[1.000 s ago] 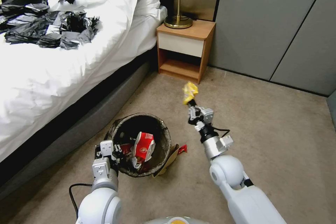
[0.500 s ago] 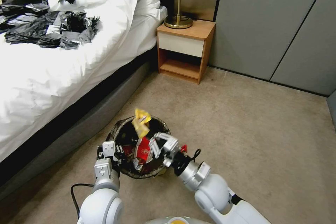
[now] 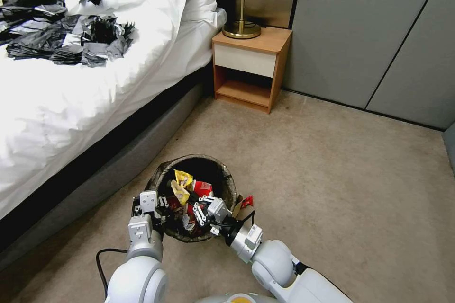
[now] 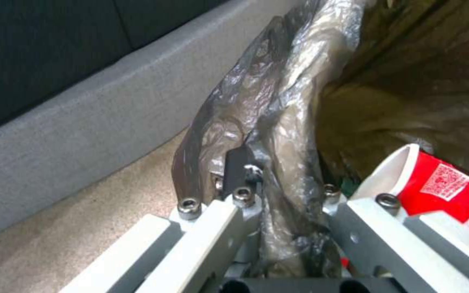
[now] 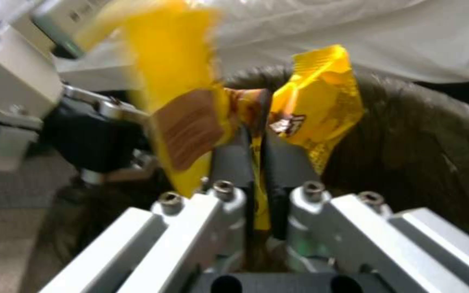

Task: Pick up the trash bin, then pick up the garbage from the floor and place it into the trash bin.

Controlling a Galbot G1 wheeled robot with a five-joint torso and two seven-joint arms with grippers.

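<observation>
The trash bin (image 3: pixel 227 184) with its dark crinkled bag stands on the carpet beside the bed. My left gripper (image 3: pixel 156 208) is shut on its left rim, and the left wrist view shows the bag liner (image 4: pixel 267 134) pinched between the fingers. Over the bin's mouth, my right gripper (image 3: pixel 192 199) is just starting to open on a yellow wrapper (image 3: pixel 182 184), whose crumpled foil (image 5: pixel 316 101) fans out above the dark fingertips in the right wrist view. Red-and-white packets (image 3: pixel 203 188) lie inside the bin. A small red scrap (image 3: pixel 246 201) and a brown paper piece (image 3: pixel 235 201) lie on the floor at the bin's right side.
The bed (image 3: pixel 71 104) with white bedding and a heap of black shredded plastic (image 3: pixel 66 38) runs along the left. A wooden nightstand (image 3: pixel 249 68) with a brass lamp stands at the back. Grey wall panels (image 3: pixel 379 33) close off the right. Open carpet (image 3: pixel 341 175) stretches right of the bin.
My right arm swung left and pulled back, carrying the yellow wrapper from out over the carpet to the bin, then lowered it into the bin's mouth. The left gripper and the bin stayed put.
</observation>
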